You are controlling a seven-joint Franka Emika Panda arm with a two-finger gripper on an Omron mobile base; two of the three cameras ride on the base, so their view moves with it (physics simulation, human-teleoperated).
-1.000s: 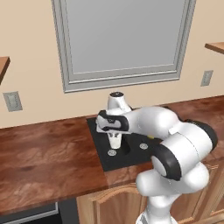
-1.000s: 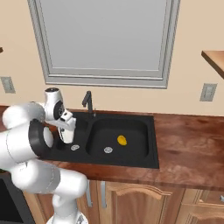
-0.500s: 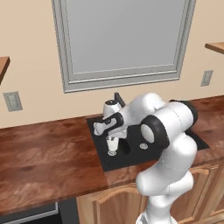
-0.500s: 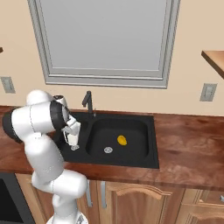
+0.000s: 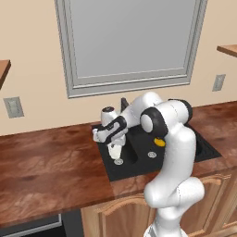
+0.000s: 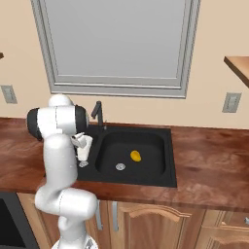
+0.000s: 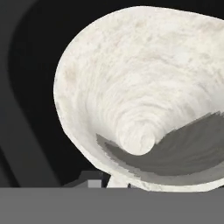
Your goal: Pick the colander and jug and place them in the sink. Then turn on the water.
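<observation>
The white jug [image 5: 114,150] hangs upright in the narrow small basin of the black sink [image 5: 139,170], just over its round drain [image 5: 118,161]. My gripper [image 5: 113,140] comes down on the jug's rim from above and looks shut on it. The jug [image 6: 84,149] shows beside my gripper [image 6: 78,141] at the sink's [image 6: 146,181] left end. The jug's pale ribbed inside [image 7: 144,87] sits very close to the hand camera, against the black basin. The dark faucet [image 6: 98,115] stands behind, with no water running from it. The colander is out of view.
A small yellow object [image 6: 135,156] lies in the larger basin near its drain [image 6: 120,167]. Brown wood counter [image 5: 51,166] runs to both sides of the sink. A window [image 6: 116,44] and wall outlets [image 6: 232,102] are behind.
The arm has folded and swung so that its elbow now rises over the sink. The gripper and jug stayed at the small basin and sank slightly lower.
</observation>
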